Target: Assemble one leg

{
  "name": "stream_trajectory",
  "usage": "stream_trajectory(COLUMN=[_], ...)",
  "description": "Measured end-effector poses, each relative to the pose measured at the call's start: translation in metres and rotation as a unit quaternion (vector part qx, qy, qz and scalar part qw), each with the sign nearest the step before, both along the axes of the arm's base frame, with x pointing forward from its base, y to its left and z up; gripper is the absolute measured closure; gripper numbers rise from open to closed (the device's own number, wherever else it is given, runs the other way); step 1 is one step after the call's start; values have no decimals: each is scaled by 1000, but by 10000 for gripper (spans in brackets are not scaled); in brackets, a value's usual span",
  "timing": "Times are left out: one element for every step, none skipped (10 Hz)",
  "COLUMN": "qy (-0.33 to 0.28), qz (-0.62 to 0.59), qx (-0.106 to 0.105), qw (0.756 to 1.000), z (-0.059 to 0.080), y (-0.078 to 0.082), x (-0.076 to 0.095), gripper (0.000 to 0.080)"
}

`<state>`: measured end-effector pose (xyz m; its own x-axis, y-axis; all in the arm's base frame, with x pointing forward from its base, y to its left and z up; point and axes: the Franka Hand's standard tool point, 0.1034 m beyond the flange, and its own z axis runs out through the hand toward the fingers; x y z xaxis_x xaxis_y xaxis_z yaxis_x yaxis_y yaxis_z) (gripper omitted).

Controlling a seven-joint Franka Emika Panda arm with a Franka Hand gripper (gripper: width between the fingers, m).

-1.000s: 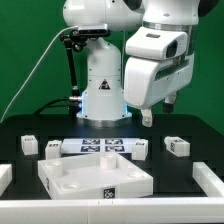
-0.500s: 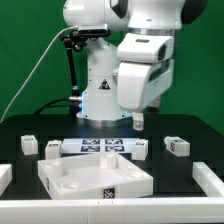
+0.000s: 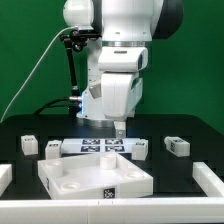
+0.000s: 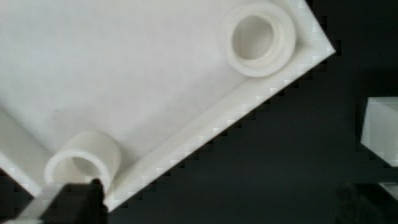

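Four small white legs with tags lie on the black table: two at the exterior view's left (image 3: 28,146) (image 3: 50,150) and two at its right (image 3: 141,149) (image 3: 177,145). My gripper (image 3: 119,129) hangs above the marker board (image 3: 105,147), behind the large white square tray part (image 3: 95,178), and touches nothing. The wrist view shows the tray's surface (image 4: 125,80) with two round corner sockets (image 4: 263,38) (image 4: 80,160), and part of one leg (image 4: 381,125) at the picture's edge. The gripper (image 4: 222,205) looks open and empty, with two dark fingers (image 4: 68,202) showing.
The white robot base (image 3: 103,95) stands behind the marker board. White parts lie at the table's two side edges, one at the exterior view's left (image 3: 5,176) and one at its right (image 3: 209,180).
The arm has swung toward the exterior view's left and sunk a little. The gripper has gone from above the right-hand legs to above the marker board. The parts have not moved.
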<state>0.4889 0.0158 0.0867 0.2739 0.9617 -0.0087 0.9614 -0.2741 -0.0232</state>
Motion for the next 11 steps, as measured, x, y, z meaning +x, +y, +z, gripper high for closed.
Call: stream_trajectory(qy=[0, -3, -13, -19, -22, -24, -27, -26, -26, -26, -28], qz=[0, 22, 71, 94, 137, 165, 182, 175, 175, 174, 189], qx=[0, 0, 2, 2, 0, -1, -4, -4, -4, -4, -4], qw=[1000, 1000, 997, 995, 990, 986, 983, 984, 984, 984, 982], z=[0, -2, -7, -11, -15, -21, -25, -26, -26, -26, -27], y=[0, -3, -13, -21, -30, -42, -51, -51, -51, -52, -54], x=[0, -1, -6, -11, -13, -13, -12, -12, -12, -13, -13], gripper=[150, 150, 150, 150, 150, 150, 150, 150, 150, 150, 150])
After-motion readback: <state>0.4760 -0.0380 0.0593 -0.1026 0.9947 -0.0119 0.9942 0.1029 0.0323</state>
